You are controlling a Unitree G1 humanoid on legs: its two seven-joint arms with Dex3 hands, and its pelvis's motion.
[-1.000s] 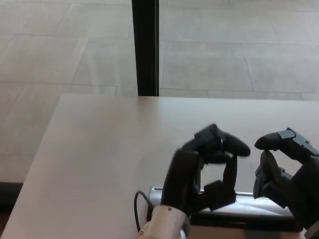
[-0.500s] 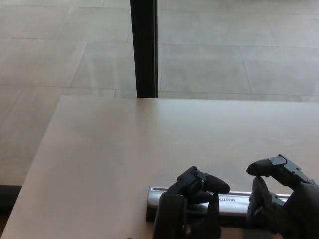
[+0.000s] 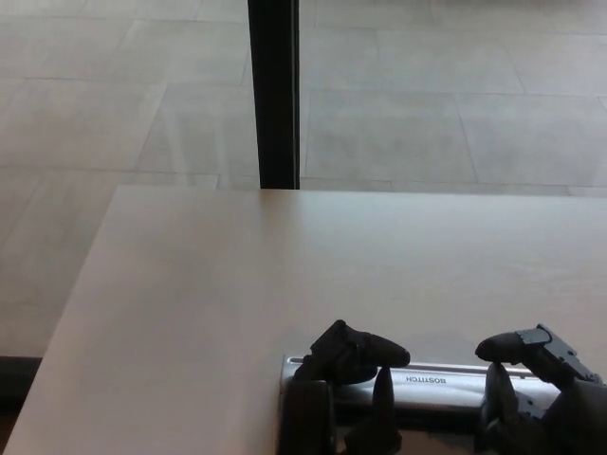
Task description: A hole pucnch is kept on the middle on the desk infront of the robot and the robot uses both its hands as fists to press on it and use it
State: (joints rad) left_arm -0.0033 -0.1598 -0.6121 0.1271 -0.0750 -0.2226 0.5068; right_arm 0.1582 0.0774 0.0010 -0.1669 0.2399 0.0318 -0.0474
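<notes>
Both hands, left [image 3: 343,393] and right [image 3: 533,389], curled into fists holding nothing, sit on the punch [image 3: 427,384], so pushing down hard looks next.

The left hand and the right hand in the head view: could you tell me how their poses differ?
The left hand sits over the hole punch near its left end; the right hand sits at its right end. The left hand's top finger juts out to the right; the right hand's top finger juts out to the left. Both are black and low over the punch, at the desk's near edge.

pale desk [image 3: 190,284], grey tiled floor [image 3: 427,114], perhaps a dark post [image 3: 275,95].
</notes>
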